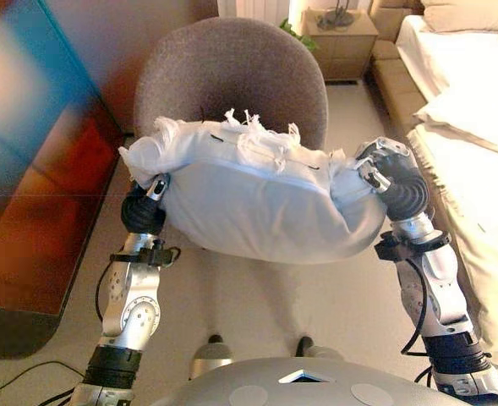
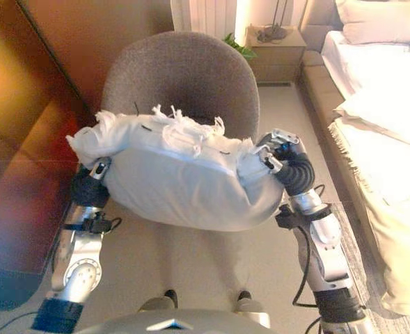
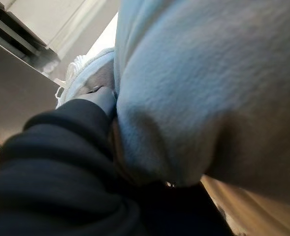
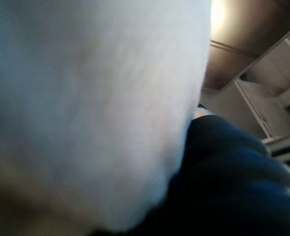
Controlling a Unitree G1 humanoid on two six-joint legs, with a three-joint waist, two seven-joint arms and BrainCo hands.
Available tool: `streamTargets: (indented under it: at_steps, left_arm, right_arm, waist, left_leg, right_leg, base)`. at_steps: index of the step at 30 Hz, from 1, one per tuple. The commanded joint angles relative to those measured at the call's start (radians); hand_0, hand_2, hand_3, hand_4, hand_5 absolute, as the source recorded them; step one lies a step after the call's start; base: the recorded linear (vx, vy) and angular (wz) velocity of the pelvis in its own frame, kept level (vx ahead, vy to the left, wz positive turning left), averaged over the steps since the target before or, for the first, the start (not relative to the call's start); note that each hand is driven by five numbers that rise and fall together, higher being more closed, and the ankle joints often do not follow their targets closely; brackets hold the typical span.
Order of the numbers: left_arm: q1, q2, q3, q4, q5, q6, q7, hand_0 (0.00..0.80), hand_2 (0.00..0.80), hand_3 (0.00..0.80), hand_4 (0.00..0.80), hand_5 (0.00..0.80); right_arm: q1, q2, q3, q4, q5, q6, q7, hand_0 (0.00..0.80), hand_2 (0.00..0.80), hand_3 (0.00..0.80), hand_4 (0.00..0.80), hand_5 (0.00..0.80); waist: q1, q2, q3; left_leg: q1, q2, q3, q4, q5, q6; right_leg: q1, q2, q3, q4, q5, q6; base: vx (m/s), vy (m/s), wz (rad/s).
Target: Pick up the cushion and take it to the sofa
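Note:
A large white cushion (image 1: 257,199) with a frilled top edge hangs in the air between my two hands, in front of a grey round-backed chair (image 1: 232,76). My left hand (image 1: 150,196) is pressed into the cushion's left end, under the frill; the cushion covers about half of its wrist view (image 3: 209,88). My right hand (image 2: 280,149) is at the cushion's right end, fingers curled over the corner of the cloth. In the right wrist view the cushion (image 4: 85,108) covers more than half the picture. A pale sofa or bed (image 1: 477,127) with light cushions runs along the right side.
A dark glossy cabinet front (image 1: 37,169) stands close on the left. A small wooden side table (image 1: 343,38) stands at the back beside the sofa. Pale floor (image 1: 274,304) lies between the chair and me.

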Motion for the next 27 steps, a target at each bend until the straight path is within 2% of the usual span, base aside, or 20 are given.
streamTargets:
  at_steps: [1, 3, 4, 9, 11, 13, 15, 16, 18, 20, 21, 22, 23, 25, 26, 27]
  left_arm:
    - [-0.084, 0.012, -0.028, -0.175, -0.014, -0.09, -0.101, 0.8, 0.8, 0.8, 0.8, 0.8]
    - [-0.084, 0.005, -0.033, -0.171, -0.011, -0.096, -0.103, 0.8, 0.8, 0.8, 0.8, 0.8]
    - [-0.083, -0.001, -0.039, -0.175, 0.003, -0.103, -0.097, 0.8, 0.8, 0.8, 0.8, 0.8]
    - [-0.099, -0.002, -0.065, -0.177, 0.019, -0.111, -0.045, 0.8, 0.8, 0.8, 0.8, 0.8]
    - [-0.091, -0.002, -0.07, -0.176, 0.007, -0.107, -0.041, 0.8, 0.8, 0.8, 0.8, 0.8]
    - [-0.077, -0.004, -0.069, -0.177, 0.007, -0.111, -0.044, 0.8, 0.8, 0.8, 0.8, 0.8]
    - [-0.065, -0.004, -0.071, -0.176, -0.008, -0.113, -0.049, 0.8, 0.8, 0.8, 0.8, 0.8]
    - [-0.056, -0.01, -0.074, -0.171, -0.007, -0.119, -0.052, 0.8, 0.8, 0.8, 0.8, 0.8]
    - [-0.044, -0.012, -0.074, -0.172, -0.009, -0.127, -0.054, 0.8, 0.8, 0.8, 0.8, 0.8]
    - [-0.039, -0.008, -0.072, -0.176, -0.011, -0.143, -0.054, 0.8, 0.8, 0.8, 0.8, 0.8]
    - [-0.04, -0.007, -0.07, -0.173, -0.013, -0.15, -0.057, 0.8, 0.8, 0.8, 0.8, 0.8]
    - [-0.046, 0.002, -0.07, -0.171, -0.023, -0.159, -0.059, 0.8, 0.8, 0.8, 0.8, 0.8]
    - [-0.055, 0.009, -0.066, -0.173, -0.028, -0.155, -0.056, 0.8, 0.8, 0.8, 0.8, 0.8]
    - [-0.069, 0.02, -0.059, -0.175, -0.024, -0.142, -0.049, 0.8, 0.8, 0.8, 0.8, 0.8]
    - [-0.072, 0.024, -0.05, -0.179, -0.024, -0.123, -0.059, 0.8, 0.8, 0.8, 0.8, 0.8]
    - [-0.072, 0.027, -0.043, -0.182, -0.014, -0.115, -0.071, 0.8, 0.8, 0.8, 0.8, 0.8]
  right_arm:
    - [-0.088, -0.021, 0.044, -0.096, 0.031, -0.079, 0.035, 0.8, 0.8, 0.8, 0.8, 0.8]
    - [-0.098, -0.015, 0.054, -0.093, 0.019, -0.082, 0.038, 0.8, 0.8, 0.8, 0.8, 0.8]
    - [-0.109, -0.006, 0.074, -0.095, -0.007, -0.08, 0.028, 0.8, 0.8, 0.8, 0.8, 0.8]
    - [-0.129, 0.007, 0.117, -0.083, -0.034, -0.068, -0.01, 0.8, 0.8, 0.8, 0.8, 0.8]
    - [-0.121, 0.007, 0.123, -0.085, -0.033, -0.056, -0.009, 0.8, 0.8, 0.8, 0.8, 0.8]
    - [-0.104, 0.008, 0.128, -0.092, -0.034, -0.051, -0.006, 0.8, 0.8, 0.8, 0.8, 0.8]
    - [-0.094, 0.005, 0.127, -0.085, -0.028, -0.051, -0.004, 0.8, 0.8, 0.8, 0.8, 0.8]
    - [-0.089, 0.004, 0.128, -0.075, -0.023, -0.057, 0.002, 0.8, 0.8, 0.8, 0.8, 0.8]
    - [-0.081, -0.008, 0.119, -0.08, -0.001, -0.057, 0.017, 0.8, 0.8, 0.8, 0.8, 0.8]
    - [-0.074, -0.029, 0.101, -0.092, 0.027, -0.057, 0.036, 0.8, 0.8, 0.8, 0.8, 0.8]
    - [-0.075, -0.037, 0.093, -0.094, 0.039, -0.059, 0.042, 0.8, 0.8, 0.8, 0.8, 0.8]
    - [-0.081, -0.055, 0.091, -0.094, 0.055, -0.067, 0.041, 0.8, 0.8, 0.8, 0.8, 0.8]
    - [-0.08, -0.055, 0.083, -0.092, 0.057, -0.072, 0.042, 0.8, 0.8, 0.8, 0.8, 0.8]
    - [-0.085, -0.055, 0.07, -0.084, 0.076, -0.08, 0.039, 0.8, 0.8, 0.8, 0.8, 0.8]
    - [-0.077, -0.041, 0.058, -0.088, 0.078, -0.075, 0.034, 0.8, 0.8, 0.8, 0.8, 0.8]
    - [-0.069, -0.029, 0.049, -0.088, 0.071, -0.074, 0.026, 0.8, 0.8, 0.8, 0.8, 0.8]
  waist:
    - [0.013, -0.042, 0.04]
    - [0.022, -0.034, 0.05]
    - [0.035, -0.016, 0.061]
    - [0.069, 0.028, 0.05]
    - [0.079, 0.036, 0.039]
    - [0.086, 0.043, 0.034]
    - [0.092, 0.053, 0.036]
    - [0.096, 0.057, 0.041]
    - [0.097, 0.057, 0.05]
    - [0.095, 0.054, 0.057]
    - [0.094, 0.052, 0.06]
    - [0.091, 0.045, 0.06]
    - [0.089, 0.039, 0.053]
    - [0.098, 0.016, 0.036]
    - [0.109, -0.005, 0.018]
    - [0.119, -0.022, 0.004]
  left_leg:
    - [-0.143, 0.025, 0.017, 0.288, 0.04, 0.01]
    - [-0.167, -0.004, 0.011, 0.27, 0.053, 0.015]
    - [-0.186, -0.027, 0.004, 0.219, 0.074, 0.016]
    - [-0.194, -0.039, -0.018, -0.023, 0.18, 0.002]
    - [-0.187, -0.03, -0.035, -0.095, 0.203, 0.0]
    - [-0.185, -0.004, -0.055, -0.15, 0.23, -0.009]
    - [-0.21, 0.034, -0.084, -0.201, 0.27, -0.031]
    - [-0.238, 0.064, -0.116, -0.201, 0.28, -0.042]
    - [-0.253, 0.09, -0.148, -0.201, 0.287, -0.051]
    - [-0.244, 0.116, -0.147, -0.201, 0.284, -0.052]
    - [-0.242, 0.125, -0.139, -0.193, 0.277, -0.052]
    - [-0.233, 0.126, -0.108, -0.185, 0.226, -0.042]
    - [-0.231, 0.124, -0.061, -0.169, 0.223, -0.043]
    - [-0.247, 0.086, -0.053, -0.109, 0.193, -0.02]
    - [-0.259, 0.046, -0.048, -0.069, 0.164, 0.005]
    - [-0.265, 0.014, -0.037, -0.037, 0.127, 0.031]
  right_leg:
    - [0.048, 0.037, -0.023, 0.052, -0.049, -0.061]
    - [0.05, 0.045, -0.016, 0.069, -0.061, -0.059]
    - [0.062, 0.067, -0.001, 0.086, -0.085, -0.06]
    - [0.133, 0.121, 0.034, 0.119, -0.166, -0.064]
    - [0.156, 0.13, 0.05, 0.149, -0.201, -0.065]
    - [0.172, 0.135, 0.07, 0.193, -0.246, -0.072]
    - [0.181, 0.138, 0.084, 0.241, -0.294, -0.08]
    - [0.186, 0.135, 0.096, 0.275, -0.327, -0.086]
    - [0.187, 0.121, 0.104, 0.314, -0.357, -0.081]
    - [0.187, 0.091, 0.105, 0.35, -0.379, -0.067]
    - [0.188, 0.079, 0.101, 0.357, -0.381, -0.058]
    - [0.185, 0.046, 0.091, 0.364, -0.367, -0.038]
    - [0.197, 0.01, 0.072, 0.38, -0.348, -0.011]
    - [0.23, -0.034, 0.063, 0.383, -0.28, 0.03]
    - [0.256, -0.062, 0.053, 0.389, -0.211, 0.059]
    - [0.268, -0.088, 0.041, 0.408, -0.149, 0.074]
  base:
    - [-0.035, -0.092, -0.33]
    - [0.018, -0.03, -0.14]
    - [0.095, -0.006, -0.06]
    - [0.291, 0.052, -0.22]
    - [0.381, 0.085, -0.52]
    - [0.403, 0.124, -0.22]
    - [0.457, 0.172, 0.04]
    - [0.456, 0.2, 0.23]
    - [0.438, 0.222, 0.05]
    - [0.467, 0.274, -0.25]
    - [0.492, 0.304, -0.4]
    - [0.473, 0.299, -0.4]
    - [0.541, 0.323, -0.42]
    - [0.563, 0.288, -0.38]
    - [0.599, 0.28, -0.23]
    - [0.659, 0.306, -0.01]
